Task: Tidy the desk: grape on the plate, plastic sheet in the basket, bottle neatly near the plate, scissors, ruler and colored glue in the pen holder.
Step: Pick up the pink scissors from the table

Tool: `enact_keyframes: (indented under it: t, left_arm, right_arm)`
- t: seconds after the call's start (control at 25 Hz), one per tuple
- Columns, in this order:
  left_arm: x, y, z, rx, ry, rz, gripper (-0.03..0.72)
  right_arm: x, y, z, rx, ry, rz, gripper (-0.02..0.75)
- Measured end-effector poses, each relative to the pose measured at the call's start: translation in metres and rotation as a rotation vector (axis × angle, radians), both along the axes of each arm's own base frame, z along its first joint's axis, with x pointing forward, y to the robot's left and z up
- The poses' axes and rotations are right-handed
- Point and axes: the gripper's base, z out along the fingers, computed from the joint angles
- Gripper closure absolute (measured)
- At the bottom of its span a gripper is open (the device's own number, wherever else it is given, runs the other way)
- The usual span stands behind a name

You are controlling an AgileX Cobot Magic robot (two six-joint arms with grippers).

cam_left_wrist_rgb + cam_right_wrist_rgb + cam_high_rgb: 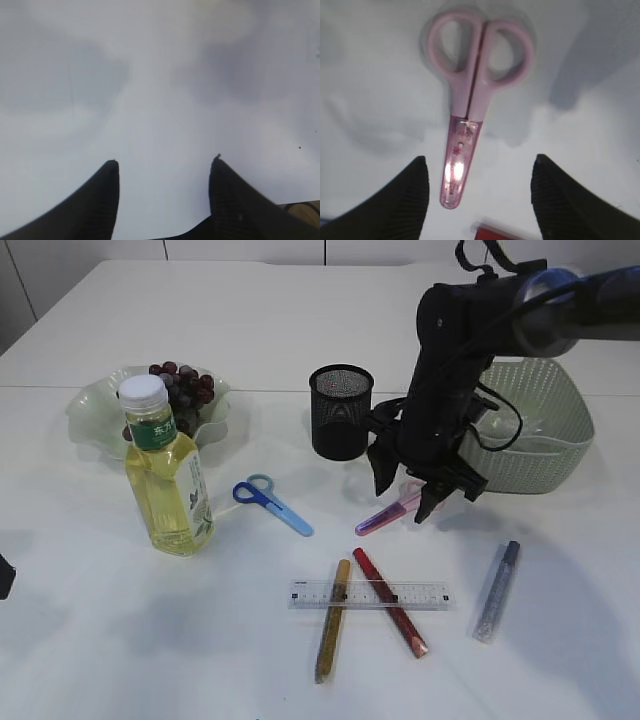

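While hovering over pink scissors (470,107), right hand (477,192) spread wide, empty; left hand (165,180) likewise.

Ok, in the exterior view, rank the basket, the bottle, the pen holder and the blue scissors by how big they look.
1. Basket, partly hidden by the arm
2. Bottle
3. Pen holder
4. Blue scissors

The bottle stands nearer the camera, so basket versus bottle is unsure.

The pale green ruffled plate (95,410) sat toward the white tabletop's (120,640) back left edge, dark purple grapes (183,390) on it, the yellow-liquid bottle (166,475) before it. The black mesh pen holder (340,410) stood mid-table, the pale green woven basket (540,435) to its right. The clear ruler (370,594) lay across the gold glue stick (331,635) and red glue stick (392,605) near the front edge.
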Motion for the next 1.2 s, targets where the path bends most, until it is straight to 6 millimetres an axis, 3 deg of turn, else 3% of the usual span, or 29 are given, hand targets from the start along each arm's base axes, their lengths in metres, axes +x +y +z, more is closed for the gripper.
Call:
enact_keyframes:
  t: [0.28,1.2]
  left_arm:
    - [-0.002,0.0,-0.001,0.002,0.018,-0.003,0.272]
    - [-0.002,0.0,-0.001,0.002,0.021,-0.003,0.272]
  right_arm:
    - [0.002,0.001,-0.014,-0.002,0.016,-0.032,0.236]
    - [0.009,-0.001,-0.022,-0.022,-0.029,-0.12,0.248]
